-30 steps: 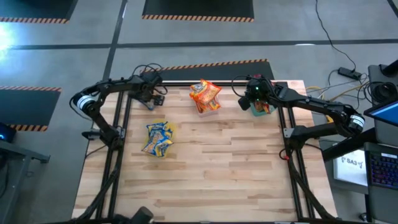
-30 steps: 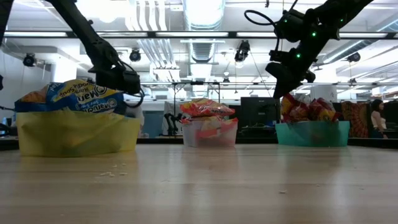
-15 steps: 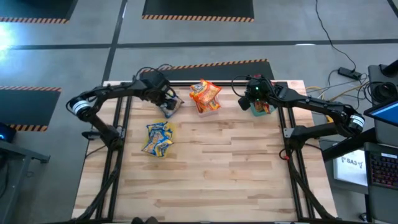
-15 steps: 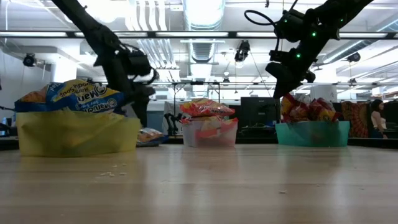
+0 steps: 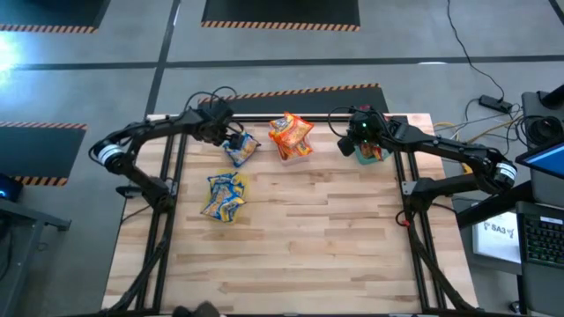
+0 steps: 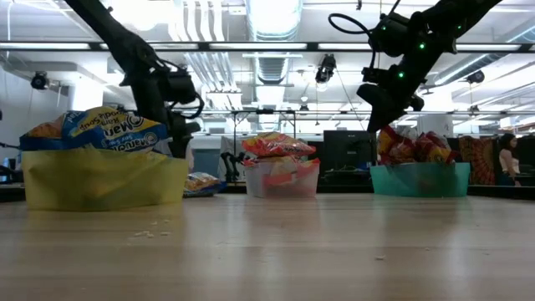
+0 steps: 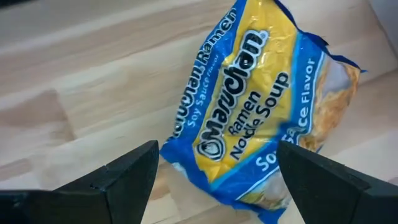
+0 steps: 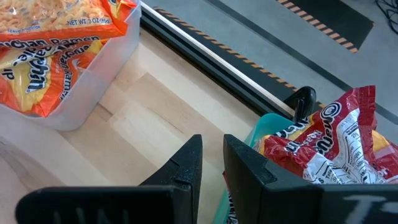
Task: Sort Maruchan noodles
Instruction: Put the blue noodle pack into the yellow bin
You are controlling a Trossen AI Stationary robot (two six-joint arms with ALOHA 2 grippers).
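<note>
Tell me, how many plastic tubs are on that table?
3: a yellow plastic tub on the table's left, a clear plastic tub at the far middle, a green plastic tub at the far right corner.

The right gripper [image 8: 212, 163] has its fingers nearly together over the wooden table [image 8: 143, 118]. At ten o'clock, orange packets [image 8: 50, 46] fill a clear tub [image 8: 106, 81]; at three o'clock, a red packet [image 8: 326, 140] lies in a green tub [image 8: 261, 127].

Table [image 5: 300, 238]: pale wood butcher-block strips, smooth matt finish, a few crumbs on it in the low view. Soy-sauce ramen packet [image 7: 261, 118]: glossy crinkled plastic film, yellow and blue, bright glare spots. Orange packets [image 8: 43, 43]: same shiny film. Clear tub [image 8: 118, 50]: translucent plastic, smooth. Green tub [image 6: 420, 180]: opaque plastic, slight sheen. Yellow tub [image 6: 100, 180]: matt-looking plastic. Left gripper's fingers [image 7: 124, 177]: dark, matt.
</note>
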